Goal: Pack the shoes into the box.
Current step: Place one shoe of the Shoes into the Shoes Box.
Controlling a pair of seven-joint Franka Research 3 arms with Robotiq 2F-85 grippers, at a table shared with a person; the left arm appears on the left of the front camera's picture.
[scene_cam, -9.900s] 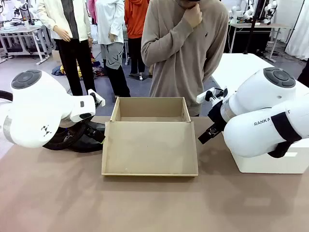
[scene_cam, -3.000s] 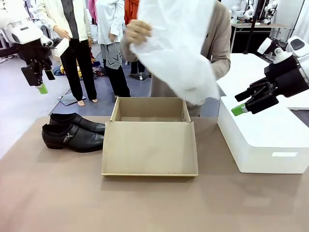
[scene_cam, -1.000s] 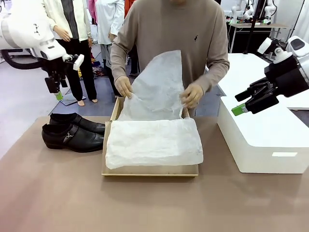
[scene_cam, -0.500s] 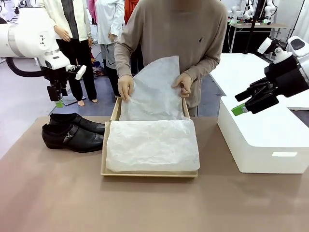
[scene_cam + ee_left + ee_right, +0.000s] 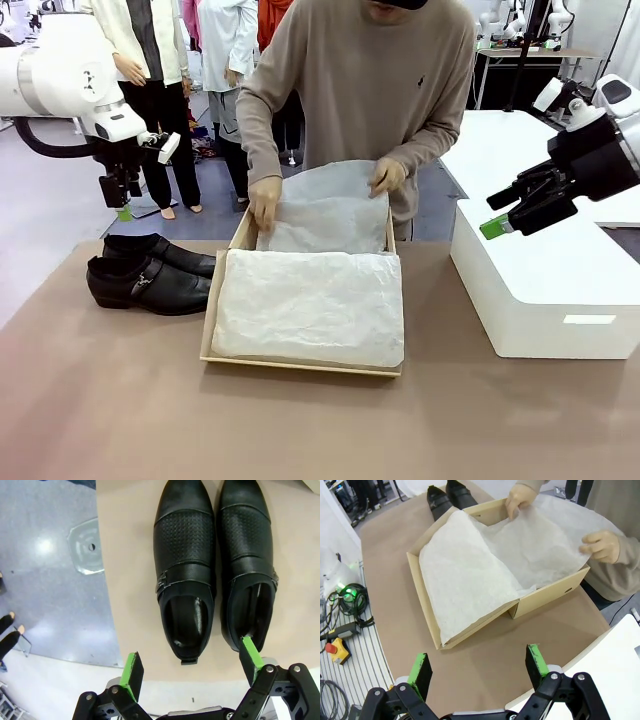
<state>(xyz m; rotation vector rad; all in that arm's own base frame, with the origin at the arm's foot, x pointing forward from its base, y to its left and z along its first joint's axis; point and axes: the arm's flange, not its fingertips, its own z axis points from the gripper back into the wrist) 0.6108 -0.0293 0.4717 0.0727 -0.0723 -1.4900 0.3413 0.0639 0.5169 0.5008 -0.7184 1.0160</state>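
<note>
Hovering with jaws wide apart, the left gripper [image 5: 190, 657] hangs directly above the shoes [image 5: 185, 555], heels nearest its pads. They lie side by side on the table [image 5: 300, 430], close to its edge and outside the box [image 5: 237, 235]. Glossy leather may slip, so the stiff heel rim looks the surest hold on a fairly light shoe. Off to one side, a person's hands [image 5: 265, 195] press tissue [image 5: 310, 305] into the box. The right gripper [image 5: 479, 667], also spread, empty, waits above the white bin.
</note>
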